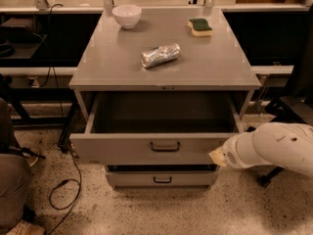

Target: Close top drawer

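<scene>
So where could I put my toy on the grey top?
The front strip before the foil packet is bare, and so is the side patch in front of the bowl. It's busier back by the sponge. The gripper is at the top drawer front's right end.

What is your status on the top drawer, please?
Top drawer pulled well out. Gripper at its front's right end. Bowl, sponge, foil wrap up top, out of its path.

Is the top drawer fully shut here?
No, the top drawer stands pulled out, with the hand at its front panel's right end.
</scene>
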Robot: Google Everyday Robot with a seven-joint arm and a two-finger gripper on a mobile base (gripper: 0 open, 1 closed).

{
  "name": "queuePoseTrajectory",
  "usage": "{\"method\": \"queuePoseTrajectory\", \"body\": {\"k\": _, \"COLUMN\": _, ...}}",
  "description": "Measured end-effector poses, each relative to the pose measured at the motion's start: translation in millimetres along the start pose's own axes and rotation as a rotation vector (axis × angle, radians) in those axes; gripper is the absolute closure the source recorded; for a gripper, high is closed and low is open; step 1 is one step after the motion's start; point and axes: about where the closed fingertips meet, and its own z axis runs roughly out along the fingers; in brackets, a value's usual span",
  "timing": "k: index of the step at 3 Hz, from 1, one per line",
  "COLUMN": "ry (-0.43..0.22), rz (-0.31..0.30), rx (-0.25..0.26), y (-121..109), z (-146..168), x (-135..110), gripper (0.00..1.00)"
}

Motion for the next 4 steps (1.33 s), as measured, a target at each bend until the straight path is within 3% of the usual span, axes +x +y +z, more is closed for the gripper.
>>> {"method": "queuePoseTrajectory", "body": {"k": 1, "ry": -0.094, "rz": 0.014, "rx": -0.022, "y": -12, "z": 29, "x": -48, "gripper": 1.00}}
{"method": "queuePoseTrajectory", "body": {"k": 2, "ry": -0.106, "rz": 0.015, "rx": -0.028, "y": -14, "z": 34, "x": -56, "gripper": 1.00}}
{"method": "queuePoseTrajectory", "body": {"k": 4, "ry": -0.162, "rz": -0.008, "rx": -0.072, "y": -20, "z": 65, "x": -111, "gripper": 1.00}}
